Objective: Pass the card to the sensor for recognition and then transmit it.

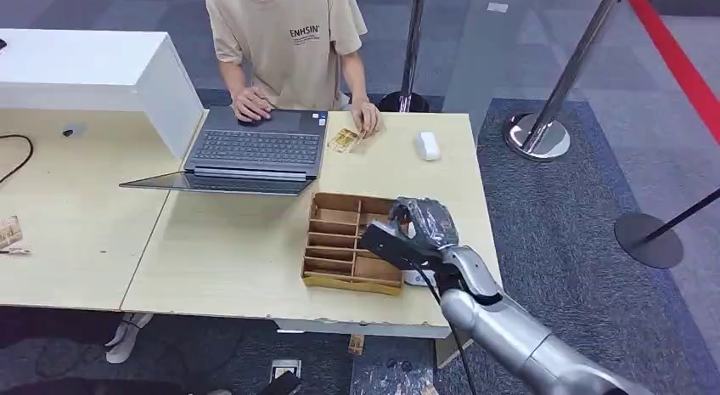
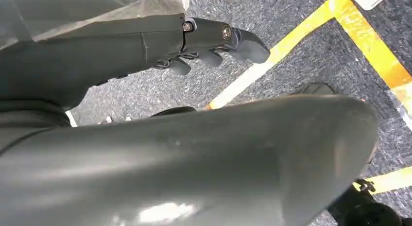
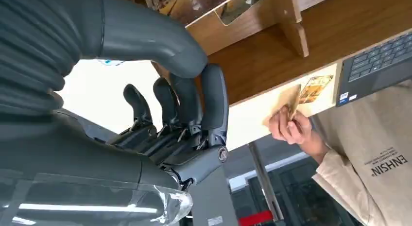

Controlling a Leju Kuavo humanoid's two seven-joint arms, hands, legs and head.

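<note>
Right hand (image 1: 422, 223) hangs over the right end of the wooden tray (image 1: 316, 272), which stands near the front edge of the light wood table (image 1: 238, 259). In the right wrist view its dark fingers (image 3: 214, 97) are curled in side by side toward the thick grey thumb (image 3: 150, 39), and I see nothing between them, so the hand holds no card; the head view does not show whether it touches the tray. The tray is divided into several small compartments. In the right wrist view, cards (image 3: 194, 5) stand in one compartment, close above the hand, but which compartment it is I cannot tell. Left hand (image 2: 214, 43) hangs low over the grey carpet with yellow lines; its fingers are bent a little and apart, and it holds nothing. At the far side of the table a person in a beige shirt (image 1: 289, 38) stands. One hand of this person rests on the open laptop (image 1: 255, 149), and the other hand (image 1: 367, 116) holds a card (image 1: 343, 140) between its fingers just right of the laptop. A small white device (image 1: 427, 145) lies on the table to the right of this card, apart from it. A white box (image 1: 93, 72) stands on the left part of the table, behind the laptop screen.
</note>
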